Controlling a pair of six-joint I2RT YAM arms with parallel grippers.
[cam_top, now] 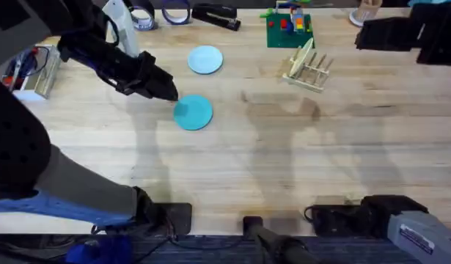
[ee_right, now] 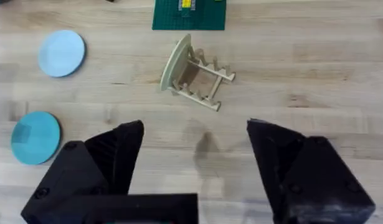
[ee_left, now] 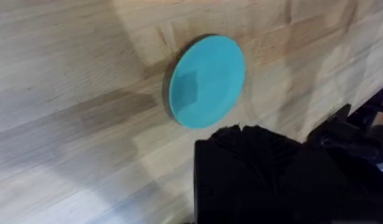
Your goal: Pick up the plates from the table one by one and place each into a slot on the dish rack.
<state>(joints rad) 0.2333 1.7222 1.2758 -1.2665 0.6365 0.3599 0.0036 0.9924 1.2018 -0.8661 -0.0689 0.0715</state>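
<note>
Right, two plates lay on the table (cam_top: 298,154), both flat on the wood and well apart from the dish rack (cam_top: 308,70). The teal plate (cam_top: 193,113) sat nearer the arms' bases, and the pale light-blue plate (cam_top: 205,59) lay just beyond it, the two close together but not touching. One rack, standing toward the far right of the plates, with a cream-coloured plate (cam_top: 301,56) already leaning in one of its slots, so that made three plates counted in all. Just behind the rack stood one green baseplate (cam_top: 289,30) with coloured blocks on it.

The left gripper (cam_top: 169,93) hung at the teal plate's far left edge, its dark tip right by the rim; its fingers were together, and the left wrist view gave just a black mass beside the teal disc. The right gripper (ee_right: 196,158) had its two black fingers spread wide with nothing between them, looking down at the bare wood with the rack beyond. Along the far edge lay two tape rolls (cam_top: 165,12).
</note>
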